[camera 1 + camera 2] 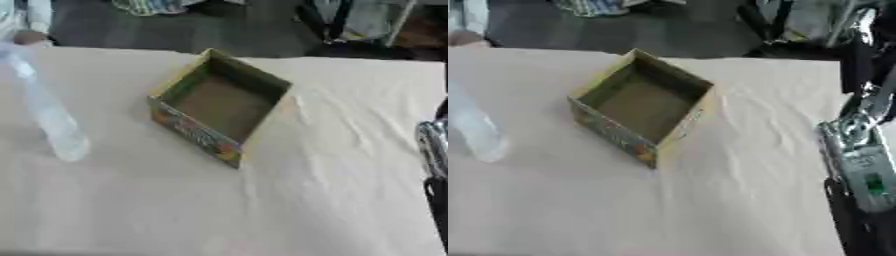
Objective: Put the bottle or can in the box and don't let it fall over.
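Now the task looks to be at its very beginning, because at the near right edge only the silver and black right arm [859, 165] of the robot shows, and I cannot tell how either robot hand is set, since no fingers are visible. On the pale cloth-covered worktop [262, 210] a clear plastic bottle [48, 110] stands at the left side, well apart from the open green cardboard box with a colourful printed side [223, 102], which is empty and sits further back near the middle. I judge the next move calls for a robot hand to reach the bottle, grasp it, and lower it upright into the box so that it does not tip.
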{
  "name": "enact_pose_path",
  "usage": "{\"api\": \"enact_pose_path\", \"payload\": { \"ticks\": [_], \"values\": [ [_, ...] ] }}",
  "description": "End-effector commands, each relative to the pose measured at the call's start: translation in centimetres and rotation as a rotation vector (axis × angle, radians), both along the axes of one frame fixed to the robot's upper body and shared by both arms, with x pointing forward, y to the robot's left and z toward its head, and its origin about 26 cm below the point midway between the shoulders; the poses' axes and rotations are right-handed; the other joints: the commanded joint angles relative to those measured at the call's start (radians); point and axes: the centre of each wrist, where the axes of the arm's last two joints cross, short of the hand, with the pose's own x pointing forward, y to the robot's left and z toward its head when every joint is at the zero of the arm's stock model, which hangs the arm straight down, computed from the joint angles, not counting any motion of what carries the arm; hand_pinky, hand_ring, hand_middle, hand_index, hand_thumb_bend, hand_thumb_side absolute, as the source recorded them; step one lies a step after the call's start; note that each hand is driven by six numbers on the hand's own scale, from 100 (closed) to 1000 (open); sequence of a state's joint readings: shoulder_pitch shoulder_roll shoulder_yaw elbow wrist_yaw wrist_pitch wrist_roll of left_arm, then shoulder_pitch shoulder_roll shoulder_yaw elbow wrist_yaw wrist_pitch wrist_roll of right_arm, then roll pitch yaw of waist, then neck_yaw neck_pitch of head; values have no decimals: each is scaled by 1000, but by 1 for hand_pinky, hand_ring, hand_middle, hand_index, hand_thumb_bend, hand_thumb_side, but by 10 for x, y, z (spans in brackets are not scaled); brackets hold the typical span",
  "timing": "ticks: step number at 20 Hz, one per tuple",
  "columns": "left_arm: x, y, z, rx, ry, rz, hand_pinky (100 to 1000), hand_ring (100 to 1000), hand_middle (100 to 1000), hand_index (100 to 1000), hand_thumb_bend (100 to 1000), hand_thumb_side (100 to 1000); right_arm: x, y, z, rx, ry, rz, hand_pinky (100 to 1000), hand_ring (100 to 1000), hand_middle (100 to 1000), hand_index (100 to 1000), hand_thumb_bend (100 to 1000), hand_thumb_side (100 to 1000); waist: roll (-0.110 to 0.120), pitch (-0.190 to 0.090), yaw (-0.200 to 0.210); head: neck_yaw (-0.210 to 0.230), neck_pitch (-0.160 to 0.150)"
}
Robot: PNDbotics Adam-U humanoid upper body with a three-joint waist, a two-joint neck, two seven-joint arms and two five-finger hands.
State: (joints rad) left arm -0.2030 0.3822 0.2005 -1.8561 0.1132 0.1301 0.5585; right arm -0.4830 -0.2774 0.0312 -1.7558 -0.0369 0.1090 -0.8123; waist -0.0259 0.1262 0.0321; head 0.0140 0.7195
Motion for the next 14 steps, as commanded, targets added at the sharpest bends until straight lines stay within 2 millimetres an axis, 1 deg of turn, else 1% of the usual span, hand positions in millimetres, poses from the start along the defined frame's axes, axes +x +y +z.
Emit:
{"api": "enact_pose_path", "payload": {
  "ticks": [1, 5, 9, 12, 14],
  "values": [
    [-3, 0, 11, 23, -33, -1, 609, 708, 630, 796, 100, 753, -2, -5, 11, -18, -41, -13, 724, 718, 787, 785, 100, 532, 4, -6, 1, -3, 8],
    [-4, 1, 11, 27, -32, 0, 608, 709, 631, 796, 100, 752, -2, -5, 12, -18, -44, -13, 724, 718, 787, 786, 100, 532, 4, -7, 2, 2, 8],
    [-5, 1, 12, 32, -33, -2, 608, 710, 632, 799, 100, 753, -2, -5, 12, -20, -43, -12, 725, 718, 787, 785, 100, 531, 4, -9, 4, 7, 2],
    [-7, 0, 14, 33, -44, -13, 608, 710, 634, 829, 100, 758, -2, -6, 12, -21, -41, -11, 725, 718, 787, 786, 100, 530, 3, -9, 5, 8, -2],
    [-8, -2, 17, 11, -70, -30, 580, 691, 633, 891, 169, 783, -2, -6, 12, -21, -40, -9, 726, 718, 787, 786, 100, 530, 2, -10, 5, 8, -3]
  ]
}}
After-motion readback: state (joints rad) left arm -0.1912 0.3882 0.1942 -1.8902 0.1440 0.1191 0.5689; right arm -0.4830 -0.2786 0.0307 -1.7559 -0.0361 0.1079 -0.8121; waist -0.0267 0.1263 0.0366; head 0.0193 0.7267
